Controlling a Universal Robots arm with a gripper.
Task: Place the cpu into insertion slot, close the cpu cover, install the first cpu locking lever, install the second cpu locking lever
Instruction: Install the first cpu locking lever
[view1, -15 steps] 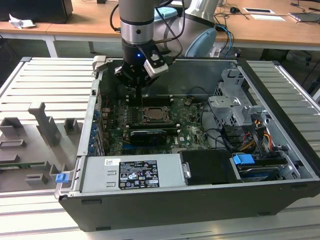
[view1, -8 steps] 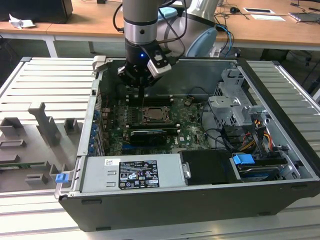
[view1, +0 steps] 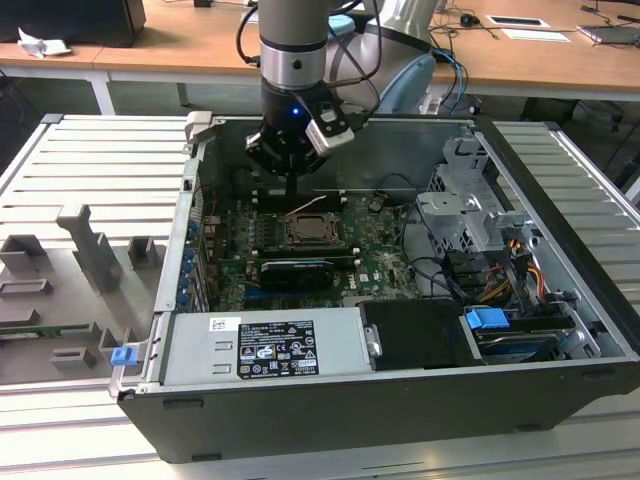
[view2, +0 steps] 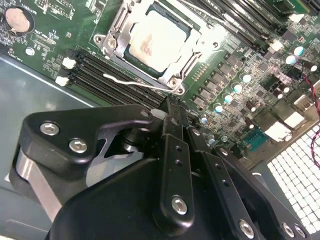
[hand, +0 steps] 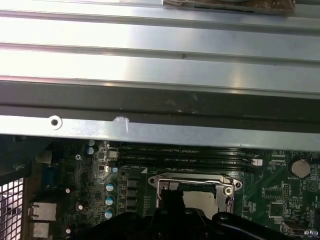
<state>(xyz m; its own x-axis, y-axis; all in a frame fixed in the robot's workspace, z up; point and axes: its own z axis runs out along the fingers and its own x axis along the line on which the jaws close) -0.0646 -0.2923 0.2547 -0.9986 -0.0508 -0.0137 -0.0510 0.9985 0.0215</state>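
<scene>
- The gripper (view1: 291, 188) hangs inside the open computer case (view1: 400, 400), just beside the insertion slot (view1: 335, 242), on its far side in the exterior view. Its fingers (view2: 172, 130) are pressed together, and I see nothing between them.
- In the second wrist view the tip of the gripper is close to a thin wire lever (view2: 135, 82). This lever stands free along the edge of the insertion slot, raised off the board.
- The cpu (view2: 156, 40) sits in the insertion slot, with its pale top upward.
- The cpu cover (view2: 114, 37) lies flat around the cpu.
- Long black memory slots (view2: 100, 75) run just beside the insertion slot, on the gripper's side.
- A black graphics card (view1: 290, 270) lies on the opposite side of the insertion slot.
- The computer case rests on a ribbed metal table (view1: 90, 160).
</scene>
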